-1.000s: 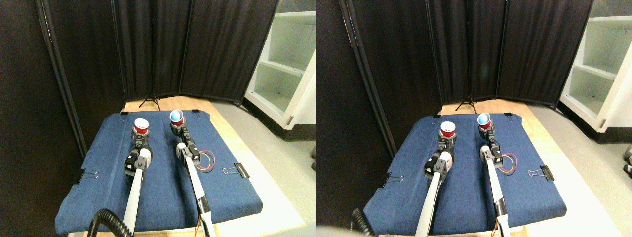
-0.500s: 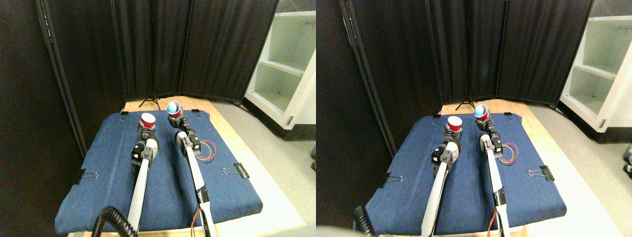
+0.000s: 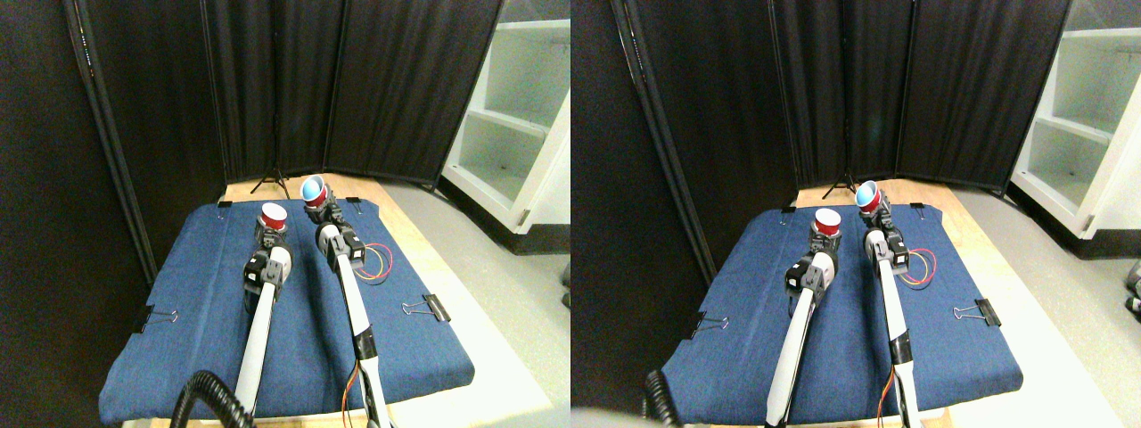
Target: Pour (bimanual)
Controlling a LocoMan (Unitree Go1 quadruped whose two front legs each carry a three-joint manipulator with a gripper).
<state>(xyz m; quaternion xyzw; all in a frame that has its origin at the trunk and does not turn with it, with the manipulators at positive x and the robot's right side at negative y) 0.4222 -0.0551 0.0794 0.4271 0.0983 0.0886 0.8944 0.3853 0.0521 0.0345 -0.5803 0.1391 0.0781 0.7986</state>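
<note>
An upright red cup (image 3: 274, 216) with a pale inside is held over the far part of the blue cloth (image 3: 196, 294), my left gripper (image 3: 270, 234) shut on it from below. Just to its right is a second cup (image 3: 312, 193), red outside and blue inside, tilted so its mouth faces up and left toward the first cup. My right gripper (image 3: 319, 212) is shut on that tilted cup. The two cups stand a short gap apart. Nothing can be seen inside either cup.
Black binder clips (image 3: 426, 308) pin the cloth to the wooden table at its right, left (image 3: 156, 316) and far edges. Loose coloured wires (image 3: 374, 265) lie by the right arm. Black curtains (image 3: 357, 89) close the back; a white shelf unit (image 3: 517, 116) stands at right.
Both arms have reached farther away across the cloth. The left cup has moved right and closer to the right cup, which has tilted more toward it.
</note>
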